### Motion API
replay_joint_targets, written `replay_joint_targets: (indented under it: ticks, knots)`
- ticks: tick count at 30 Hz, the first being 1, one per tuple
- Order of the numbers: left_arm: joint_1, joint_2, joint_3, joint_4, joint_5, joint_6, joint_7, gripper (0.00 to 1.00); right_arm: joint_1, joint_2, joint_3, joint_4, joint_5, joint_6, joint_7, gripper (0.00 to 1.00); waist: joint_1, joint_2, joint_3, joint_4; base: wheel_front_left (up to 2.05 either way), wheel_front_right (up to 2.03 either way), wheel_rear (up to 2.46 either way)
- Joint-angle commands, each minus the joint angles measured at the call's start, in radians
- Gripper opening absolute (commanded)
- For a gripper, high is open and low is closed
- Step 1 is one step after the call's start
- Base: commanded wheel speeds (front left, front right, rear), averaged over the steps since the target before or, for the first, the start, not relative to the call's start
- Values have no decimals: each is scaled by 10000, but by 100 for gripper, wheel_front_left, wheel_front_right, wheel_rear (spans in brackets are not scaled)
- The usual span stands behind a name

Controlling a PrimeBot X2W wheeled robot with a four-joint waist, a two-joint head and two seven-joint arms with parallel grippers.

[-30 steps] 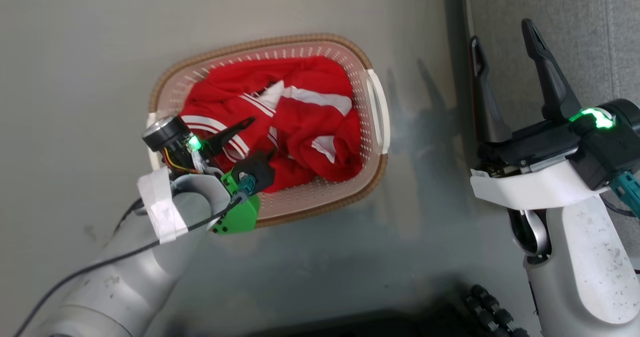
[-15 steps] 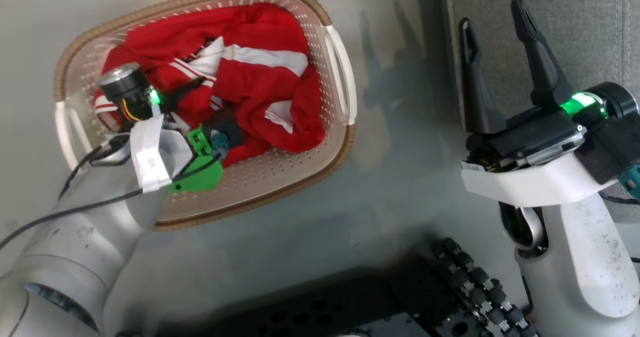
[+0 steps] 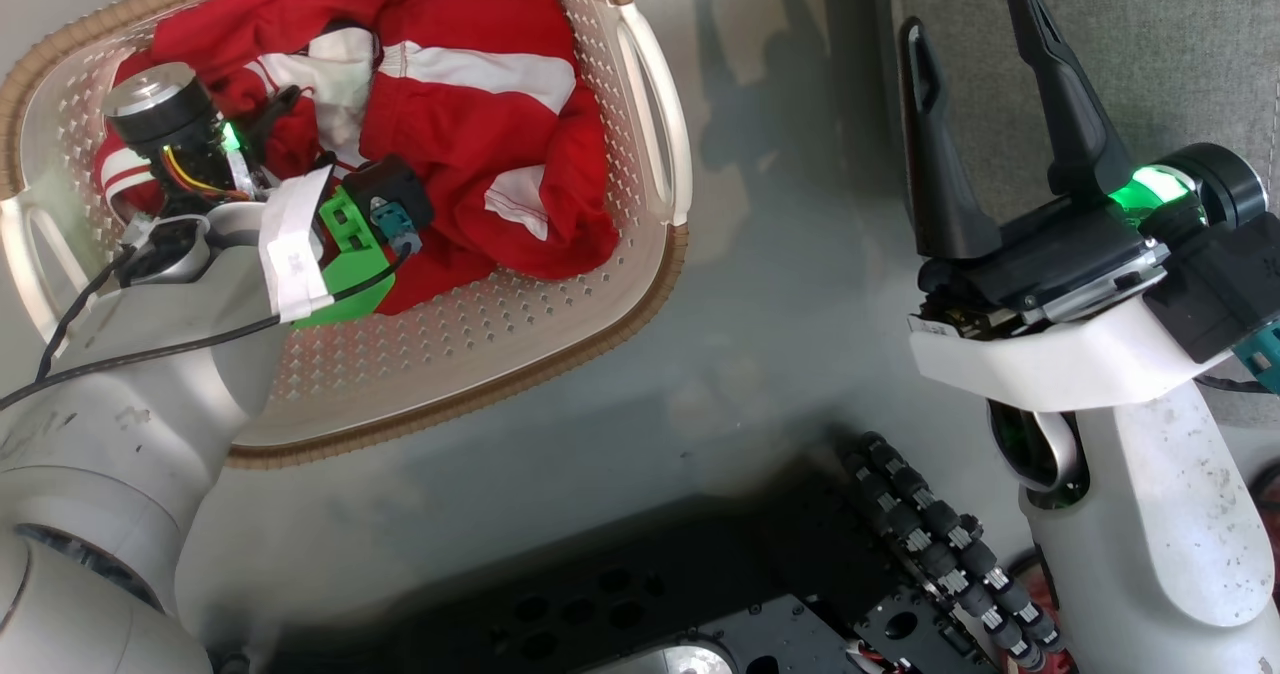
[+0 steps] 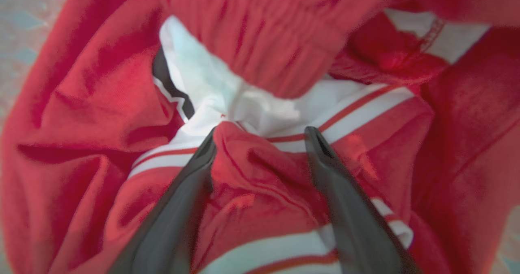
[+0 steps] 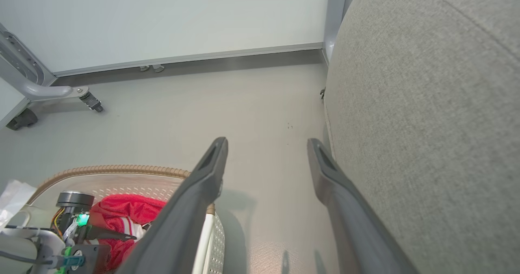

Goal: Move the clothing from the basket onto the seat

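Red clothing (image 3: 470, 144), white trim, two garments bunched together; which piece is which cannot be told from the heap. Location: inside the basket (image 3: 560, 344), cream perforated plastic with a brown woven-look rim, standing on the grey floor (image 3: 780, 354) at the robot's left. Nothing lies on the seat (image 3: 1150, 34), a light grey upholstered cushion at the robot's right, well apart from the basket. Left gripper (image 4: 261, 135): lowered into the basket, fingers spread and released, one either side of a raised red fold. A white-and-red striped band crosses just past the tips, running across the line of the fingers rather than along it. The fingers appear to be touching the cloth, but nothing is clamped. Right gripper (image 3: 970, 9): spread wide, empty, held above the floor just beside the seat's edge, fingers pointing away from the robot. Governing relation: the clothing lies directly ahead of the left fingers, with the fold already between them, so the left arm is by far the nearer to the load and the right the nearer to the destination. Judgement: step in hand is the grasp; closing on the fold should gather it, though a second layer may come up too.
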Motion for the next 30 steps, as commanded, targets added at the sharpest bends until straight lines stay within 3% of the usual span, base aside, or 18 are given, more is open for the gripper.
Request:
replay_joint_targets:
  ticks: [1, 2, 9, 15, 24, 30]
  knots:
    - [-128, 129, 24, 68, 12, 17, 64, 14, -166, -20, 19, -30, 59, -3, -3, 100, -1, -1, 7, 31, 0, 0, 0]
    - [-149, 129, -7, 73, 20, 67, 46, 0, -191, -17, 45, -27, 56, -3, -3, 100, -1, -1, 4, 42, 0, 0, 0]
    - [-61, 70, -146, 140, -111, -40, -24, 0, -311, -20, 109, 79, 77, -3, -3, 100, -1, -1, -225, 91, 0, 0, 0]
    - [408, -289, 75, -31, -619, 144, -688, 0, -130, -20, 127, 315, 1, -3, -3, 100, -1, -1, -977, 203, 0, 0, 0]
    - [1578, -897, 906, -602, -1963, 153, -1649, 0, 411, -25, 69, 722, -352, -3, -3, 100, -1, -1, -3000, 738, 0, 0, 0]
    - [2574, -889, 1683, -1698, -3011, 236, -1861, 0, 1006, -26, 75, 1104, -647, -3, -3, 100, -1, -1, -4551, 1137, 0, 0, 0]
